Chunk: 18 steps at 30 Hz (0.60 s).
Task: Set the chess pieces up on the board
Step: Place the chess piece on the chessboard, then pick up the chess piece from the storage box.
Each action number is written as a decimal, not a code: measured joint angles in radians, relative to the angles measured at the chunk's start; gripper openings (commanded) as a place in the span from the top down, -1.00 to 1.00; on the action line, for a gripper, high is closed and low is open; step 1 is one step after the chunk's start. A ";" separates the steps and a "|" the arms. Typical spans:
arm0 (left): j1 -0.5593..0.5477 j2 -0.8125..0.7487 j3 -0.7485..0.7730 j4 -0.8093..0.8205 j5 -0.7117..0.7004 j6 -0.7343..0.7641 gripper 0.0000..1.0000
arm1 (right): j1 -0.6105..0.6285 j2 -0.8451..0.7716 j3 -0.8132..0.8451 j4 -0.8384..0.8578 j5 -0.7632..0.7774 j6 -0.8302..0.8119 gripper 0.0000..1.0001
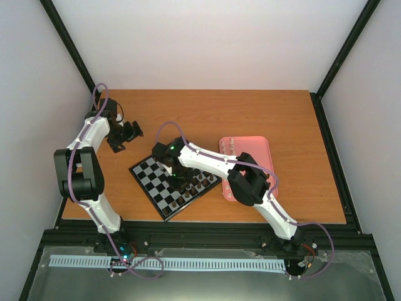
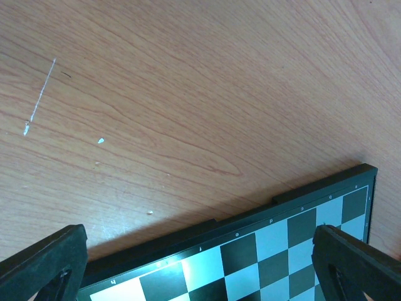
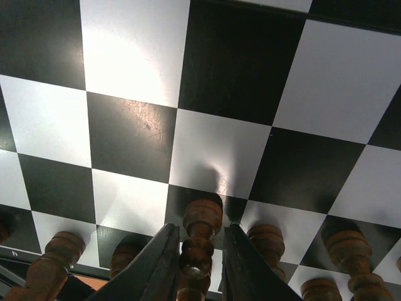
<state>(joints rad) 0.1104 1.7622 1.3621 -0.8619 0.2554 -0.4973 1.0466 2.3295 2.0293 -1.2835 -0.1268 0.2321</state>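
While the left gripper gapes, the right gripper opens around a brown piece.

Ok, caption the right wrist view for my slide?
Right gripper opening around a dark brown chess piece over the checkerboard, among other brown pieces.

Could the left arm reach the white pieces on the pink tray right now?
Probably not easily: the left gripper hangs left of the board, and the right arm lies across it, blocking the way to the tray.
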 measured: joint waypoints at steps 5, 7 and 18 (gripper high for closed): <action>0.000 0.000 0.000 0.000 0.000 0.000 -1.00 | 0.000 0.000 0.004 -0.001 0.003 -0.005 0.47; 0.000 0.000 0.000 0.000 0.000 0.000 -0.99 | 0.000 0.000 0.017 -0.002 0.009 -0.009 0.43; 0.000 0.000 0.000 0.000 0.000 0.000 -0.99 | -0.042 -0.108 0.148 -0.037 0.079 -0.025 0.26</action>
<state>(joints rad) 0.1104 1.7622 1.3617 -0.8619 0.2550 -0.4973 1.0042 2.2219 2.1773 -1.3209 -0.0479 0.2073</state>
